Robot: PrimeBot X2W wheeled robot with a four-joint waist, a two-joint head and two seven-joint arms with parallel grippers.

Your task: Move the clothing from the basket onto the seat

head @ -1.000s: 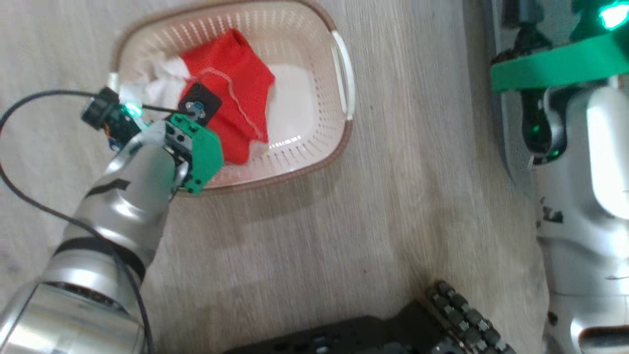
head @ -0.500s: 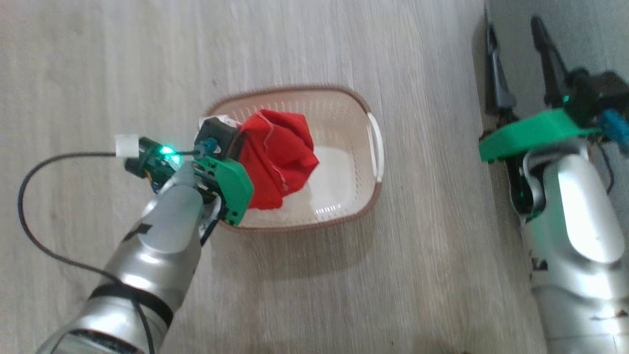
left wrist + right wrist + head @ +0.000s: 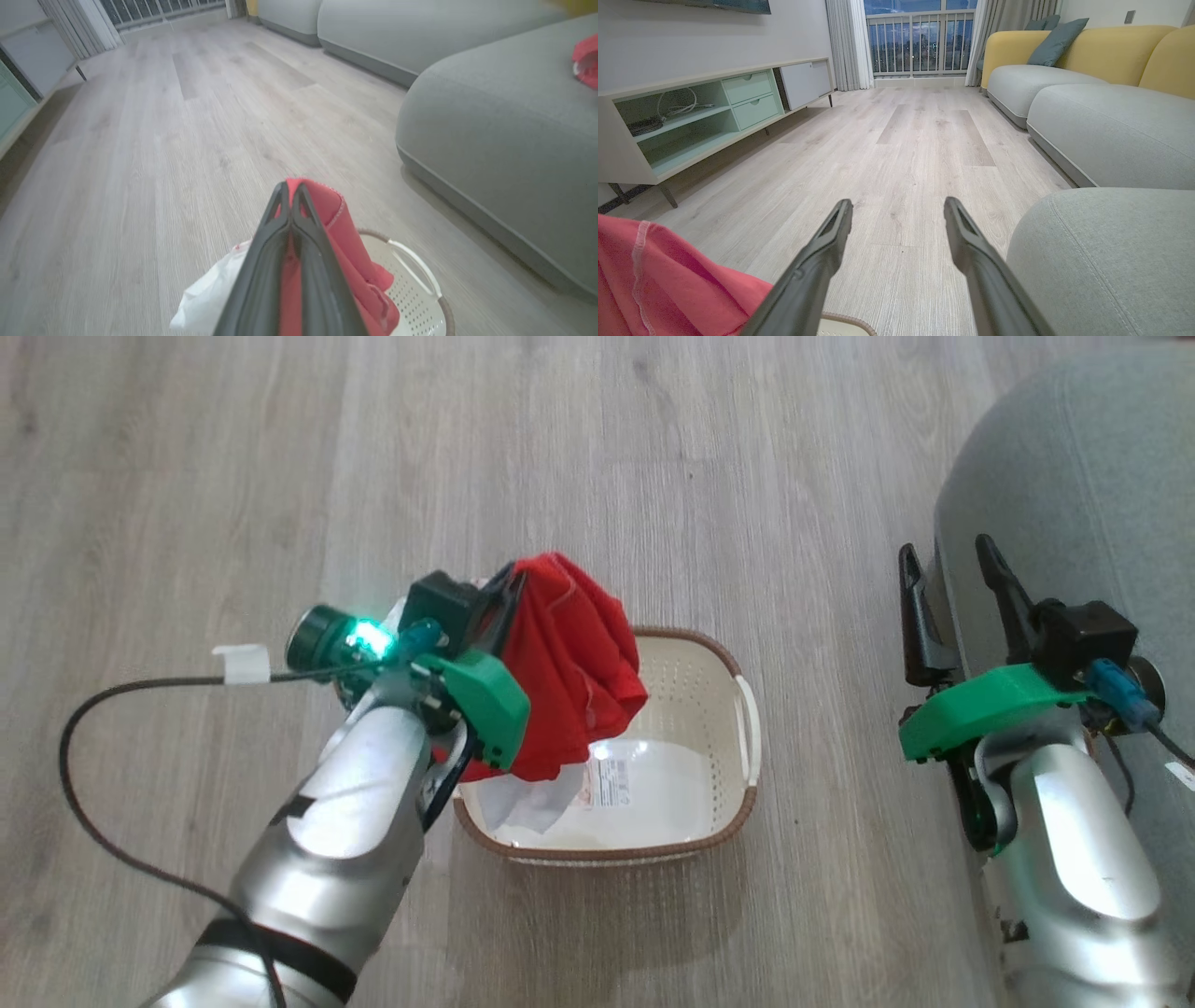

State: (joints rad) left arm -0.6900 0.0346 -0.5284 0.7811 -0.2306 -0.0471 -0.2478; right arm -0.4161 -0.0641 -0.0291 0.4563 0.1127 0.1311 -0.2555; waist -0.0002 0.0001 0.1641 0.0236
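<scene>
My left gripper [image 3: 504, 588] is shut on the red clothing [image 3: 574, 663] and holds it above the left end of the basket [image 3: 714, 826]. The garment's white trim [image 3: 532, 803] hangs down into the basket, whose floor shows a sticker [image 3: 611, 784]. In the left wrist view the shut fingers [image 3: 280, 219] pinch the red clothing [image 3: 348, 233] over the basket [image 3: 420, 289]. The grey seat [image 3: 490, 140] lies to the right with another red garment [image 3: 586, 60] on it. My right gripper [image 3: 948, 560] stands open and empty beside the seat [image 3: 1074, 476], also open in its own view [image 3: 899, 205].
Pale wood floor [image 3: 280, 476] surrounds the basket. A black cable [image 3: 84, 775] trails from my left wrist. In the right wrist view a low TV cabinet [image 3: 691, 116] lines the left wall, and yellow-backed sofa sections [image 3: 1087, 60] run along the right toward a balcony door [image 3: 920, 42].
The head camera has moved, so the whole picture shifted. My left gripper has lifted the red clothing up from the basket floor; it now hangs above the rim. The right gripper stays open.
</scene>
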